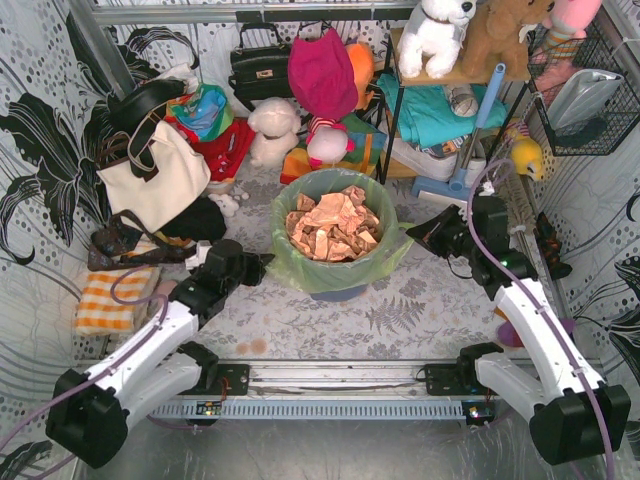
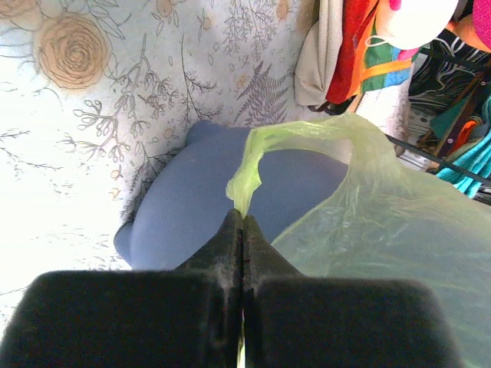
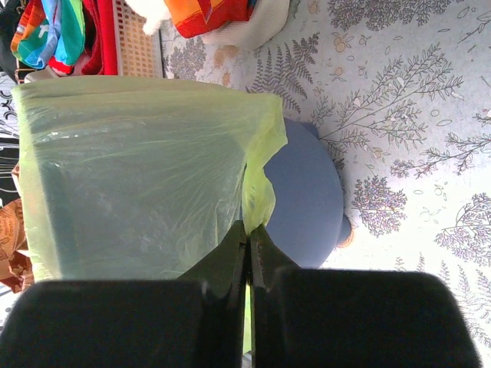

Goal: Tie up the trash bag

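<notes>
The trash bag (image 1: 378,262), thin light-green plastic, lines a round blue-grey bin (image 1: 338,292) at the table's middle, with tan crumpled paper (image 1: 332,224) showing inside. My left gripper (image 1: 262,263) is at the bag's left rim, shut on a twisted flap of the bag (image 2: 244,180). My right gripper (image 1: 412,234) is at the bag's right rim, shut on a bag flap (image 3: 258,198). Both wrist views show the green film (image 2: 383,230) (image 3: 130,176) draped over the bin's blue side (image 2: 184,222) (image 3: 307,199).
A cream handbag (image 1: 155,180), black bags and an orange-striped cloth (image 1: 105,300) lie at the left. Plush toys and clothes (image 1: 320,110) crowd the back. A shelf rack (image 1: 450,120) and wire basket (image 1: 585,90) stand at the right.
</notes>
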`<state>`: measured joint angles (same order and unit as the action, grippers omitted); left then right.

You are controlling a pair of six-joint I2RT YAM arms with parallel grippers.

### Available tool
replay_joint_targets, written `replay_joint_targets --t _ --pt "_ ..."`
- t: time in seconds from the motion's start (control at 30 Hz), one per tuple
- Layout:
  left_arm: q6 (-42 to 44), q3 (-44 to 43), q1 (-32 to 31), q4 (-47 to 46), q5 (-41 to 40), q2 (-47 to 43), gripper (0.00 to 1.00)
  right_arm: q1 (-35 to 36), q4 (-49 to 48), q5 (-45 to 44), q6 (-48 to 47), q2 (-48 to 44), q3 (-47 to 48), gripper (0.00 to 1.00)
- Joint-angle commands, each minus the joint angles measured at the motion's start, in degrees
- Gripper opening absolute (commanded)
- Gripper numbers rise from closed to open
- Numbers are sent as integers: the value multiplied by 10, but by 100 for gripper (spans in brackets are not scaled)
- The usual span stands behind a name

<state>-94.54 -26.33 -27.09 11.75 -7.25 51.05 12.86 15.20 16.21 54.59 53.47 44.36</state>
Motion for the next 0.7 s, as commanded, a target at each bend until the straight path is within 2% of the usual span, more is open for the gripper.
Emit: replay_joint_targets --t 0.0,0.17,0.3,0.5,0.67 --pt "78 -48 -11 121 -79 -26 0 -2 2 -5 8 -22 8 0" --pt "150 -92 -27 139 -123 -68 0 -3 -21 0 14 -43 1 0" --pt "233 -105 -30 101 -107 -105 0 -2 -75 22 36 -64 -17 0" --pt "334 -79 -31 -20 -57 -179 0 -3 -101 32 40 -74 -19 0" --pt "400 -63 -31 -104 -12 -200 0 -3 -116 37 39 -79 -24 0"
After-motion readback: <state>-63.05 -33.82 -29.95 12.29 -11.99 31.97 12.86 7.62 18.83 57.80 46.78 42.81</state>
